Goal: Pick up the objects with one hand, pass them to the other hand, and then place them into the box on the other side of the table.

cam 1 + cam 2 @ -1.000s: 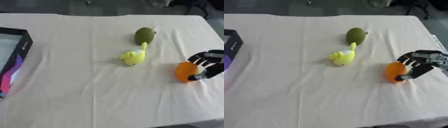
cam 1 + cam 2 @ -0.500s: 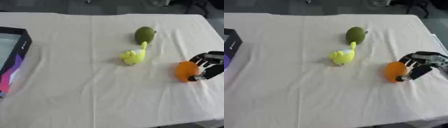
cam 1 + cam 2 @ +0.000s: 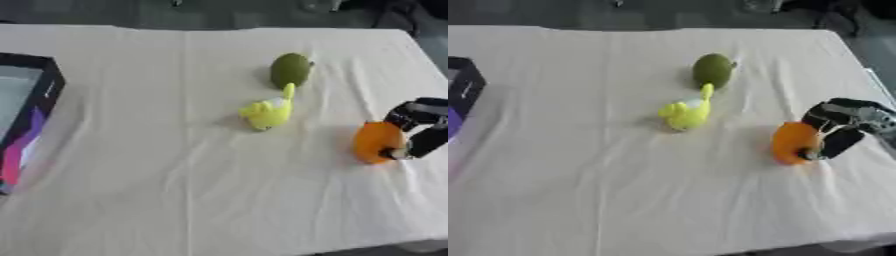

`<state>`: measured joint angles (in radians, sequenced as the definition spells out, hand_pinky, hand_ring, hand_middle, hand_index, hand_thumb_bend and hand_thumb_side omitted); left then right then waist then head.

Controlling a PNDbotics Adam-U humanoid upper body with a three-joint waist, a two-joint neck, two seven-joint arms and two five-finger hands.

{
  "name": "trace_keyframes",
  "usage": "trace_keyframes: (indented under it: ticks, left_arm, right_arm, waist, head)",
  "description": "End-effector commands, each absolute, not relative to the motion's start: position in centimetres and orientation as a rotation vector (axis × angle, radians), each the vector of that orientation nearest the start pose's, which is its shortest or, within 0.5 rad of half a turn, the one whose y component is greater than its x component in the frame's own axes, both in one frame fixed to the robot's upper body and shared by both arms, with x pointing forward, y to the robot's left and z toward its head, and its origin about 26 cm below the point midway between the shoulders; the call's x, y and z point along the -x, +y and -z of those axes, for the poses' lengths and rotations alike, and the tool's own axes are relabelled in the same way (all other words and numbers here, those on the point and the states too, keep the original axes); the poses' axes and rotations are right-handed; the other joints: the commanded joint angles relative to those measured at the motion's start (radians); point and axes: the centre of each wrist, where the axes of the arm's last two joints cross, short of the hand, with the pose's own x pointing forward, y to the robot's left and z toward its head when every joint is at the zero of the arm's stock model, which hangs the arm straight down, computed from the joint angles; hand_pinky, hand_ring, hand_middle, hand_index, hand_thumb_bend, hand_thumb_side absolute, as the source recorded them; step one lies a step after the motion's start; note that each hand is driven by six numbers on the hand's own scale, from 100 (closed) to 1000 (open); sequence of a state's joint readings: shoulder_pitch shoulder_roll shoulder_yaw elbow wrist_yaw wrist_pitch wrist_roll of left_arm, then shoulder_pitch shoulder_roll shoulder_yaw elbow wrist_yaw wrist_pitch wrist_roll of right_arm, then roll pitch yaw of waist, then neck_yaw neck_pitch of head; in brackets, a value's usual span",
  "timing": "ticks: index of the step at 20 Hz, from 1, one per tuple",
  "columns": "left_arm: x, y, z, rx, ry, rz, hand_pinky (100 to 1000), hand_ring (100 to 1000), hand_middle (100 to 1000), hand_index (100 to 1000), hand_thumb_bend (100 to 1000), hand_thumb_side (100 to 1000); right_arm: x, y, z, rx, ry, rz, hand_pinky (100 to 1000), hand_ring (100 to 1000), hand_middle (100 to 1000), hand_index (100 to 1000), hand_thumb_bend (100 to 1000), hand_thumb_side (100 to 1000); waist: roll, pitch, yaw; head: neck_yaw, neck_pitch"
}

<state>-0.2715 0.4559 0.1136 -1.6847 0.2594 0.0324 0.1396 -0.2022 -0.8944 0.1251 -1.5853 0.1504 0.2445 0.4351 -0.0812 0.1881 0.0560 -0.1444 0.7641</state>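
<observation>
**Cream cloth, dark box, three small things, one hand at work**

Cream cloth (image 3: 157, 190) spread over the whole surface, creased lengthwise, dark floor beyond the far edge at 12 o'clock.

At 9 o'clock, cut by the picture's edge: a dark-walled box (image 3: 39, 100) with a pale inside and a purple and pink outer side, well apart from everything else.

At 3 o'clock, reaching in from the right edge: the black and silver right hand (image 3: 842, 125), fingers (image 3: 837, 142) curled round the right side of an orange rounded object (image 3: 791, 142), thumb low at the object's near side. Orange object seemingly resting on the cloth, a shadow to its left; cannot tell for certain whether lifted or not.

Near the centre, slightly toward 1 o'clock: a yellow-green toy (image 3: 269, 111) with a rounded body and a narrow part pointing toward 12 o'clock.

Just beyond that, at 12 to 1 o'clock: a dull green oval fruit (image 3: 290, 70), lying just beside the toy's narrow tip; touching or not, cannot tell.
</observation>
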Motion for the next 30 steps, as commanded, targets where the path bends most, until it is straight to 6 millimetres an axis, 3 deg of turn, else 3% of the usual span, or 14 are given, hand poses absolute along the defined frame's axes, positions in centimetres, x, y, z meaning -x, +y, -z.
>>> trace_keyframes:
  ticks: [1,10,16,24,30]
  left_arm:
    - [-32.9,34.6,-15.9,-0.260,-1.982,0.036,831,751,756,793,669,580]
    - [-32.8,34.8,-16.4,-0.272,-1.993,0.063,829,751,752,791,663,578]
    - [-32.9,34.3,-17.9,-0.282,-2.013,0.173,818,743,739,779,666,565]
    - [-33.4,31.7,-22.5,-0.381,-2.011,0.642,806,738,722,778,730,495]
    - [-33.7,29.0,-25.7,-0.429,-1.932,0.976,802,746,728,783,757,474]
  right_arm:
    - [-31.5,-39.8,-16.7,0.528,-1.205,-0.996,794,676,438,484,372,100]
    - [-30.7,-37.6,-20.2,0.508,-1.405,-0.928,778,647,423,472,354,100]
    - [-30.4,-34.5,-22.8,0.429,-1.604,-0.869,786,642,426,479,298,100]
    - [-30.8,-28.4,-24.6,0.256,-1.777,-0.928,782,638,435,490,277,100]
    - [-31.7,-25.0,-24.0,0.179,-1.809,-0.975,778,625,444,499,267,100]
  waist:
    - [0.013,-0.003,0.001]
    - [0.012,-0.011,-0.002]
    - [0.015,-0.017,0.004]
    - [0.035,-0.026,0.024]
    - [0.049,-0.031,0.034]
  head:
    - [0.005,0.006]
    - [0.022,0.006]
    - [0.025,0.006]
    - [0.020,-0.004]
    - [0.016,-0.009]
